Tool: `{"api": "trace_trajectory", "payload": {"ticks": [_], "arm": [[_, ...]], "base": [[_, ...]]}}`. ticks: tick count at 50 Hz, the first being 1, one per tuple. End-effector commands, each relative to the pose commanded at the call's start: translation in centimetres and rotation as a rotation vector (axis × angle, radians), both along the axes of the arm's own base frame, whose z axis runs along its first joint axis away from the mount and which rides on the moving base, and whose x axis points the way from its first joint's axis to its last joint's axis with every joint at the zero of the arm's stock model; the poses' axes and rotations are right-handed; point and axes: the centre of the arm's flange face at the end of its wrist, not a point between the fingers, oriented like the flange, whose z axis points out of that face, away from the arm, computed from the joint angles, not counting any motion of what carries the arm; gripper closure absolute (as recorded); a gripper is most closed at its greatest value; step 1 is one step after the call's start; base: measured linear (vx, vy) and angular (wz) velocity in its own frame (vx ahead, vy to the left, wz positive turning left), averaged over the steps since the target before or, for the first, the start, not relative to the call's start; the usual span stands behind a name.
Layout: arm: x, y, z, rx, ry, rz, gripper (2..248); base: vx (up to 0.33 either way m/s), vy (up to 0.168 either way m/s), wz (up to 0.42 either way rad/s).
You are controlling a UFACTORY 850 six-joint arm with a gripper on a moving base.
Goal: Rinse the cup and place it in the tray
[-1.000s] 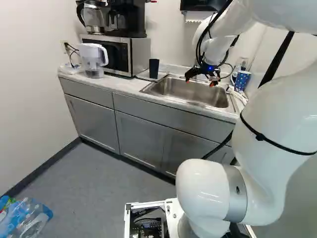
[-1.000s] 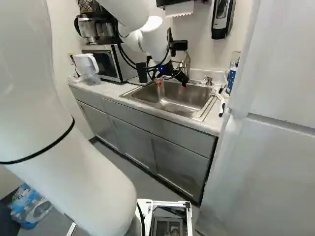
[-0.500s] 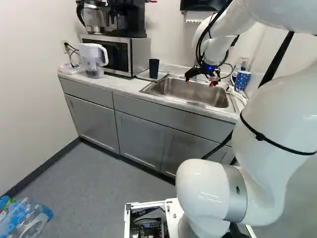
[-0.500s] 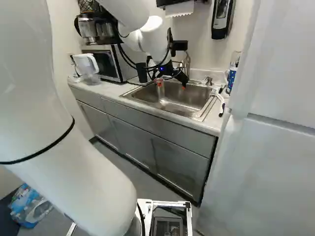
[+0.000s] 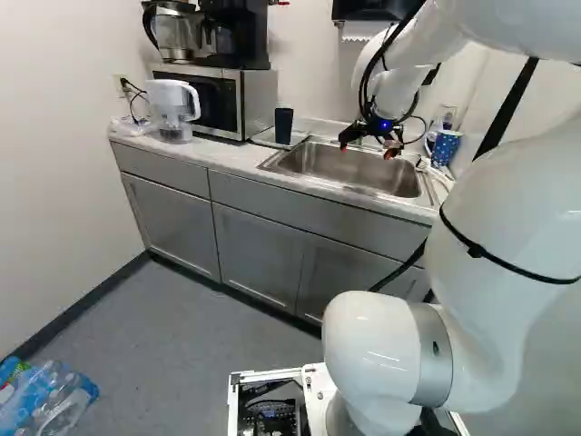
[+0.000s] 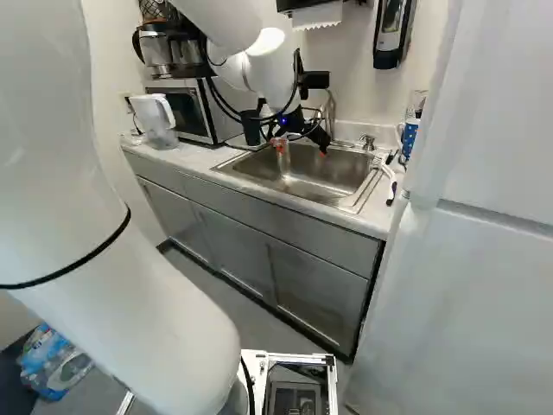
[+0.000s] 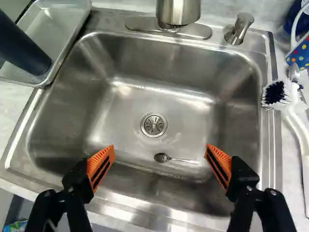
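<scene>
Over the sink (image 5: pixel 349 168) hangs my gripper (image 5: pixel 368 153), above the basin in both base views. In the wrist view the gripper (image 7: pixel 159 162) is open, its orange pads wide apart with the basin and a spoon below. A dark cup (image 7: pixel 21 46) stands in the metal tray (image 7: pixel 60 17) on the counter beside the sink. The same cup (image 5: pixel 283 125) shows in the left base view. The faucet (image 7: pixel 177 12) is ahead of the gripper at the sink's back edge.
A spoon (image 7: pixel 175 158) lies in the basin near the drain. A white brush (image 7: pixel 294 108) lies beside the sink, near a dotted mug (image 5: pixel 444 147). The microwave (image 5: pixel 213 100) and a water pitcher (image 5: pixel 171 109) stand past the tray. A tall white cabinet (image 6: pixel 475 216) is at the right.
The room has shifted very slightly against the arm's lowest joint in both base views, so the base has moved a touch. Arm and gripper hold their pose; the cup stays in the tray.
</scene>
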Motion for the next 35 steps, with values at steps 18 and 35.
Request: {"api": "trace_trajectory", "payload": {"ticks": [18,35], "arm": [[0.0,0.0,0.0,0.0,0.0,0.0,3],[0.0,0.0,0.0,0.0,0.0,0.0,3]], "base": [[-0.036,0.048,-0.002],[-0.066,0.073,-0.001]]}}
